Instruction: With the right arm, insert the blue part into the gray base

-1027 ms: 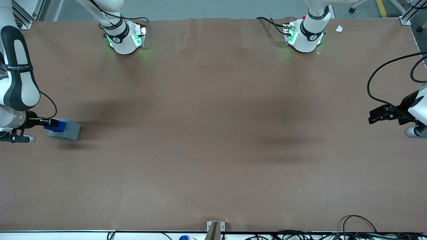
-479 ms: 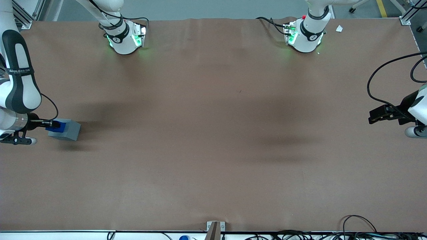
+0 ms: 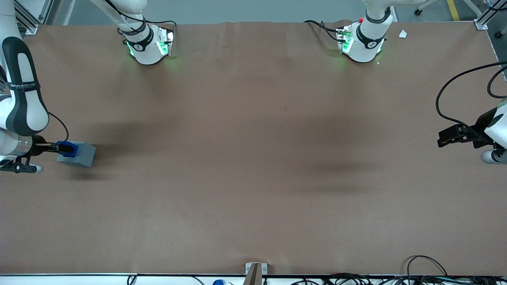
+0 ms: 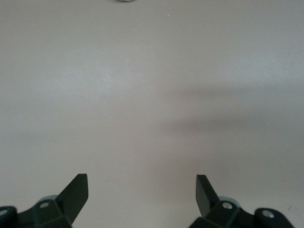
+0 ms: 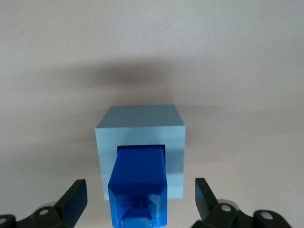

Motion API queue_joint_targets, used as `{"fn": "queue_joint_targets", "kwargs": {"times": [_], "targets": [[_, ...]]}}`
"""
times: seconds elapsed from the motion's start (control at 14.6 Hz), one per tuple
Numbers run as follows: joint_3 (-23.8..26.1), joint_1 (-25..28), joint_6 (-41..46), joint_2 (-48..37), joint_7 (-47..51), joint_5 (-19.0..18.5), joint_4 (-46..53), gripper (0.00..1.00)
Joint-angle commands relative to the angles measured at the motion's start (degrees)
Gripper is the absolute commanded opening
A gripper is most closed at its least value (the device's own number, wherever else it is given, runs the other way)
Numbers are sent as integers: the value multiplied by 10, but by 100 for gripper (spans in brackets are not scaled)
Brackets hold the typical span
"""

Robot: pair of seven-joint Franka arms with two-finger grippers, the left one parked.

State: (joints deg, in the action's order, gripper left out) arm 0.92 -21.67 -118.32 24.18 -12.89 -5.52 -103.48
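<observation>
The gray base [image 3: 82, 155] stands on the brown table at the working arm's end. The blue part [image 3: 69, 148] sits upright in its top socket, with its upper end sticking out. In the right wrist view the blue part [image 5: 138, 183] fills the square socket of the gray base [image 5: 140, 128]. My right gripper [image 3: 58, 148] is over the base. It is open [image 5: 140, 202], with one finger [image 5: 75, 199] on each side of the blue part and a clear gap between each finger and the part.
The brown mat [image 3: 253, 158] covers the table. Both arm bases [image 3: 148, 43] stand with green lights at the table edge farthest from the front camera. The parked arm's gripper [image 3: 455, 136] hangs at its own end. Cables [image 3: 427, 273] lie along the nearest edge.
The blue part shows smaller and deeper in the gray base than a second ago. The right arm's wrist has shifted slightly. The base has not moved.
</observation>
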Motion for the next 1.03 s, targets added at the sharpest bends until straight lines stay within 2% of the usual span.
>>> {"fn": "queue_joint_targets", "kwargs": {"times": [0.0, 0.34, 0.48, 0.55, 0.82, 0.96], "targets": [[8, 4, 34, -59, 7, 0, -4, 100], [8, 49, 147, -150, 11, 2, 38, 100], [7, 61, 235, -163, 42, 58, 97, 100], [7, 69, 261, -169, 57, 67, 111, 100], [7, 114, 302, -237, 102, 67, 108, 100], [7, 154, 320, -274, 147, 61, 85, 100]]}}
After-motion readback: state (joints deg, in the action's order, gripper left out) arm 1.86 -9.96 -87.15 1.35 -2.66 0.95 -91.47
